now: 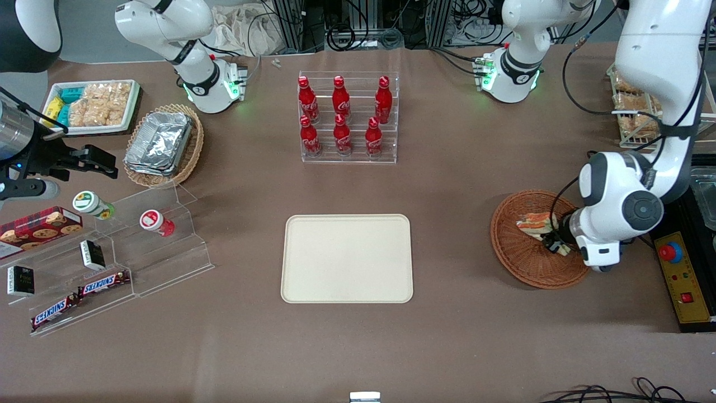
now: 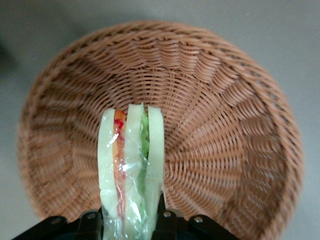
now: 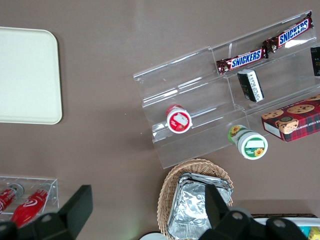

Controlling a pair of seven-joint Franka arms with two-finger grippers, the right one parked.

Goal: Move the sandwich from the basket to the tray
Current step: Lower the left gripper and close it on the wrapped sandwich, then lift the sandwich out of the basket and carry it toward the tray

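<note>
Brown cloth covers the whole table [image 1: 447, 184], and my working arm reaches in from the right edge of the front frame, its wrist bent low over the round reddish-brown basket [image 1: 517, 252] at the right of centre. My gripper [image 1: 554, 242] hovers over that basket, near the rim closest to my arm, and it is closed onto the sandwich [image 1: 534, 223]. From the front, the wrapped wedge pokes out of the fingers toward the middle of the table, its orange filling showing along one edge, above the woven floor of the basket.

My wrist camera shows it closer: the sandwich [image 2: 131, 165] stands on edge straight out from my gripper [image 2: 132, 220], three pale bread slices with an orange-red layer on one side and a green one on the other, clear wrap crinkled around them. One dark finger [image 2: 90, 222] presses each flank of the wedge at its near end. The basket [image 2: 225, 125] fills the frame around it, weave radiating from the centre. Whether the sandwich touches the basket floor I cannot tell.

At the centre of the front frame lies the cream tray [image 1: 347, 258], flat and bare, well apart from the basket. In the upper middle of the frame a clear rack of red bottles [image 1: 347, 117] stands.
</note>
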